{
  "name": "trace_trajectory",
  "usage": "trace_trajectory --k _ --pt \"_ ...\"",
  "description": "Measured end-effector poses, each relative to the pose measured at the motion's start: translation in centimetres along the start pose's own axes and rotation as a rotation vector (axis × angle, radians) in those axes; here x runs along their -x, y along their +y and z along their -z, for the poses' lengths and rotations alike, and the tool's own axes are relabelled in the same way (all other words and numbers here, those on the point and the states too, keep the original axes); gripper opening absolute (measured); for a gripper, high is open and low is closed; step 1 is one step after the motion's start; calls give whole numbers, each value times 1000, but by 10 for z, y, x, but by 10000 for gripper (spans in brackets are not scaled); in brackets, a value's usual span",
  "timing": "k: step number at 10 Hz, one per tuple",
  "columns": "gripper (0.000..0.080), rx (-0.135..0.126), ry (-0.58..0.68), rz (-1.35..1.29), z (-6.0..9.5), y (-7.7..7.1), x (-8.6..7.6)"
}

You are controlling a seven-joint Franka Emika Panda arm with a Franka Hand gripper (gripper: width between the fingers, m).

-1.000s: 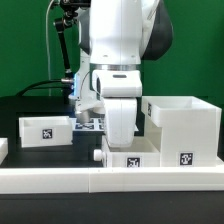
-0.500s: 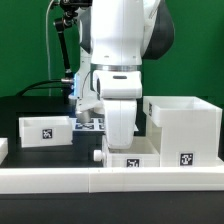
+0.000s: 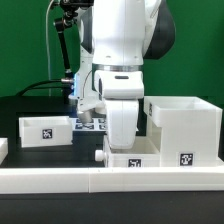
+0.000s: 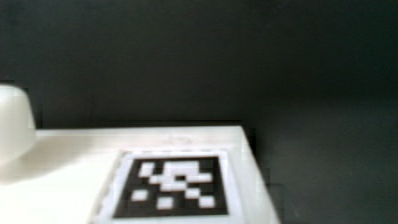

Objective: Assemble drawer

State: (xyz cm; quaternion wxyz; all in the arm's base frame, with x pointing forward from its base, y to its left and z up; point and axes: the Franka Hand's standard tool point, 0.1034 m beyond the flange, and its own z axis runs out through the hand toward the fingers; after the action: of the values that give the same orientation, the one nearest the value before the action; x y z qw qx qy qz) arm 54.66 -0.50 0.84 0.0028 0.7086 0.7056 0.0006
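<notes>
In the exterior view my gripper (image 3: 121, 143) points straight down at a low white drawer panel (image 3: 132, 160) with a marker tag. Its fingertips are hidden behind that panel, so I cannot tell whether they are open or shut. The wrist view shows the same tagged white panel (image 4: 178, 170) close up and blurred, with no fingers in sight. A white open-topped drawer box (image 3: 181, 124) with a tag stands just at the exterior view's right of the gripper. Another tagged white part (image 3: 44, 130) lies at the exterior view's left.
The marker board (image 3: 91, 124) lies behind the arm on the black table. A small white knob (image 3: 98, 156) sits beside the low panel. A long white rail (image 3: 110, 181) runs along the front edge. A rounded white shape (image 4: 11, 120) shows at the wrist view's edge.
The arm has stayed still; the parts have not moved.
</notes>
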Motion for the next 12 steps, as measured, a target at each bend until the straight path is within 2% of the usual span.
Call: trace_trajectory --k 4,6,9,12 --pt "42 0 1 3 0 0 -2" --pt "42 0 1 11 0 0 -10" --pt "42 -7 1 29 0 1 -14" --pt "42 -3 3 32 -1 1 -16"
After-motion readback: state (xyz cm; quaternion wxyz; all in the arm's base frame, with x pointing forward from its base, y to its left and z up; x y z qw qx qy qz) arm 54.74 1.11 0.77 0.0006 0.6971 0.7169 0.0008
